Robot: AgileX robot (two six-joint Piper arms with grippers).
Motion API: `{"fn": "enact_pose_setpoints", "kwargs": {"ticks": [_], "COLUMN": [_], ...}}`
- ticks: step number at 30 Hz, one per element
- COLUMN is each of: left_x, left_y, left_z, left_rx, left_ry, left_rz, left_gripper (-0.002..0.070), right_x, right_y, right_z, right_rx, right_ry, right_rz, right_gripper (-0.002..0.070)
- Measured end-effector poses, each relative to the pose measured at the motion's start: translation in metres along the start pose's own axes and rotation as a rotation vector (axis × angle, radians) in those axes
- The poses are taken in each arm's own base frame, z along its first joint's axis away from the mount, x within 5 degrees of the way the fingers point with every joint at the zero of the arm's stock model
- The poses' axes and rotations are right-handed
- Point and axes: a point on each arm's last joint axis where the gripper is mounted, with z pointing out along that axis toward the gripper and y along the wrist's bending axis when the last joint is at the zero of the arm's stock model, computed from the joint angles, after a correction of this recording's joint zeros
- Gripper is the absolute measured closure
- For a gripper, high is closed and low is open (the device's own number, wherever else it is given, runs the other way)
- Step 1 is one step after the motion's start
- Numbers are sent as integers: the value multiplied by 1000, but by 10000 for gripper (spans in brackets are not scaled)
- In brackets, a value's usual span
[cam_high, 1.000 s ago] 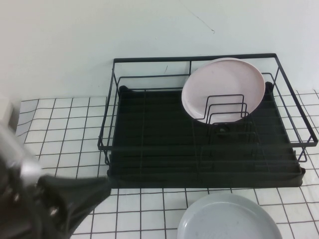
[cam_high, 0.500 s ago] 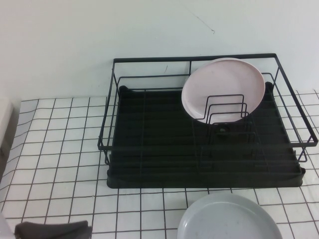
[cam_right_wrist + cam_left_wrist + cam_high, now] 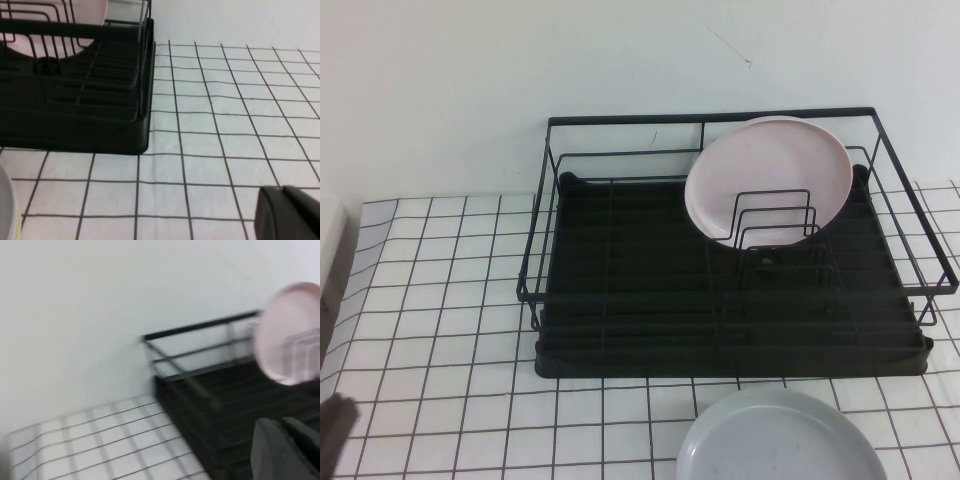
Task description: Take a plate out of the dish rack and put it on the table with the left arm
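Note:
The pale grey plate (image 3: pixel 780 440) lies flat on the tiled table (image 3: pixel 440 300), just in front of the black dish rack (image 3: pixel 620 300); its rim also shows in the right wrist view (image 3: pixel 6 210). A pale pink plate (image 3: pixel 768 178) stands upright in the rack's wire dividers. Of my left arm only a dark tip (image 3: pixel 334 438) shows, at the front left corner, far from the plate. My left gripper (image 3: pixel 281 422) is shut and empty, facing the rack (image 3: pixel 200 390). My right gripper (image 3: pixel 281 190) is shut and empty, low over the table to the right of the rack (image 3: pixel 75 100).
A white wall stands close behind the rack. Bare tiled table (image 3: pixel 225 125) lies left and right of the rack. The table's left edge (image 3: pixel 350 260) runs beside a pale object at the far left.
My left arm has drawn back down and to the left, leaving the high view except for a small dark tip. The plates and the rack have not moved.

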Motion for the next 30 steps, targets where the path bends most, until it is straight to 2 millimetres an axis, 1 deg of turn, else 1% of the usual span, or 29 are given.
{"fn": "enact_pose_setpoints", "kwargs": {"ticks": [3,6,11,13,16,23,27,30], "left_x": [13,20,40,48,50,64,69,69], "left_y": [8,14,19,19,19,18,17,17], "left_z": [-9,-16,-18,-17,-17,-19,-20,-20], "left_rx": [-132,-254,-369,-377,-375,-370,-369,-369], "left_ry": [-34,-74,-20,6,25,195,252,260], "left_rz": [-67,-126,-161,-175,-180,-127,-119,-117], "left_gripper": [676,676,676,676,676,676,676,676], "right_x": [0,0,0,0,0,0,0,0], "right_y": [0,0,0,0,0,0,0,0], "right_z": [0,0,0,0,0,0,0,0], "right_rx": [0,0,0,0,0,0,0,0], "right_ry": [0,0,0,0,0,0,0,0], "right_rz": [0,0,0,0,0,0,0,0], "right_gripper": [678,678,678,678,678,678,678,678]}}
